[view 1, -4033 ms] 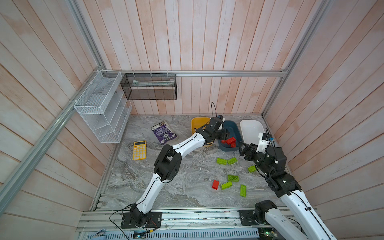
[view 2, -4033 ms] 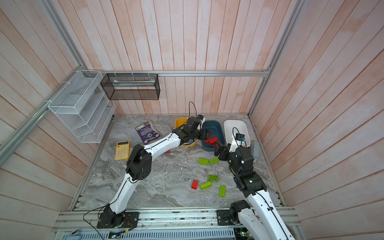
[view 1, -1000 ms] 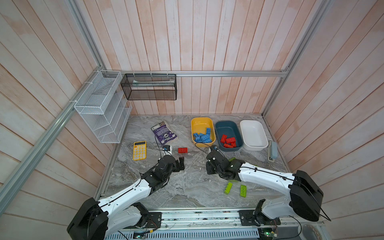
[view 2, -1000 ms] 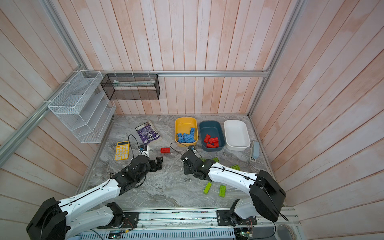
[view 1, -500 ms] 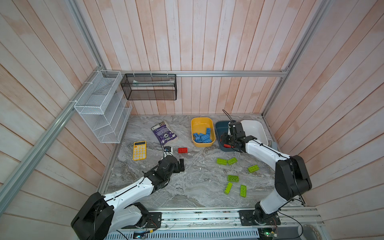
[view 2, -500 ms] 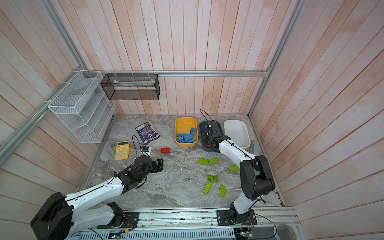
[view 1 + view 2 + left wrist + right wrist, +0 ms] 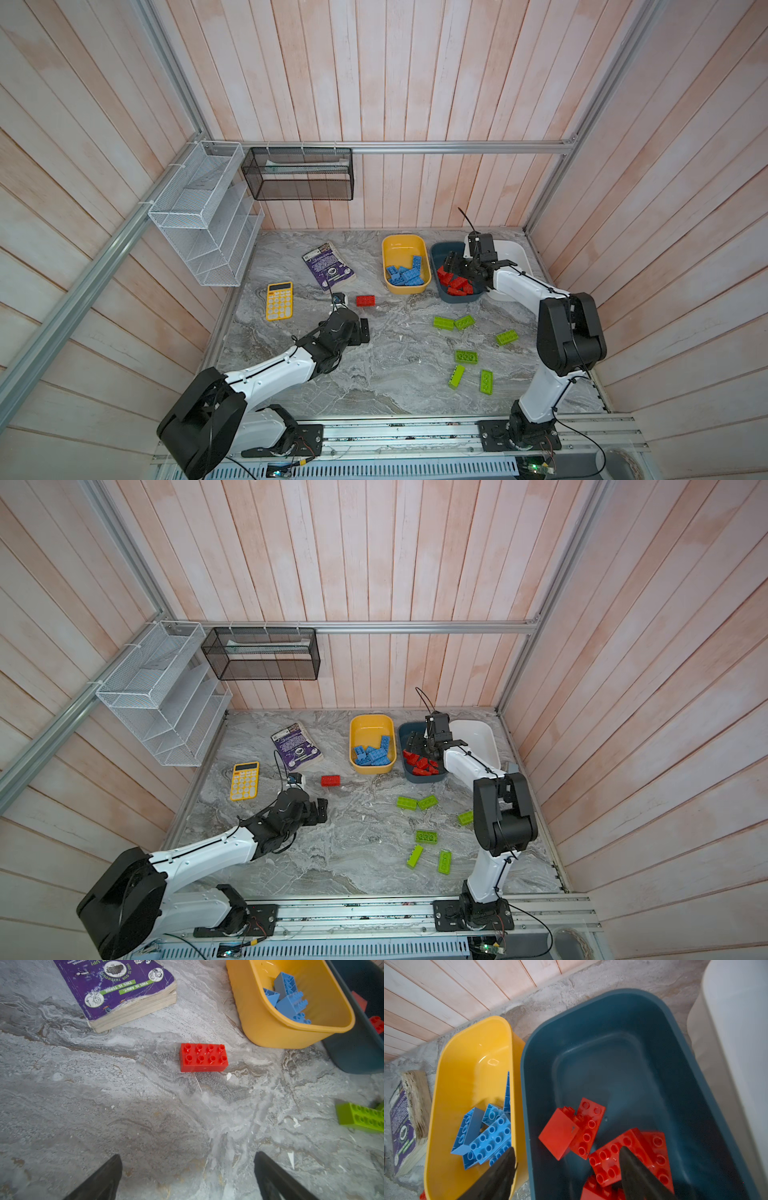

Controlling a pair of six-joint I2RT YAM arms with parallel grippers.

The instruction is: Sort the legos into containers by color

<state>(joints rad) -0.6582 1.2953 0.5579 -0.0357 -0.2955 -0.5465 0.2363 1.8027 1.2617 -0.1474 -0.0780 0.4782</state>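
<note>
Hovering low over the tabletop (image 7: 390, 386), the left tool (image 7: 187, 1156) has its fingers spread wide with nothing between them. A lone red brick (image 7: 203, 1057) lies studs up a little ahead of it, clear of the fingers, in front of the gap between the book (image 7: 116, 987) and the yellow tub (image 7: 270, 1028). The right tool (image 7: 566, 1149) hangs over the teal tub (image 7: 612, 1022), its fingers likewise apart and pinching nothing, with a heap of red bricks (image 7: 587, 1126) lying loose in the tub beneath them. In both top views the three tubs stand in a row at the back of the tabletop: yellow on the left, teal in the middle, the white tub (image 7: 515, 257) on the right, each just beside the next. The yellow tub holds the blue bricks (image 7: 492, 1136), piled at its nearer end. Six green bricks (image 7: 466, 356) lie scattered on the tabletop in front of the tubs, apart from both tools; two of them sit end to end, nearly touching. A calculator (image 7: 279, 300) lies flat at the left, near the book.
</note>
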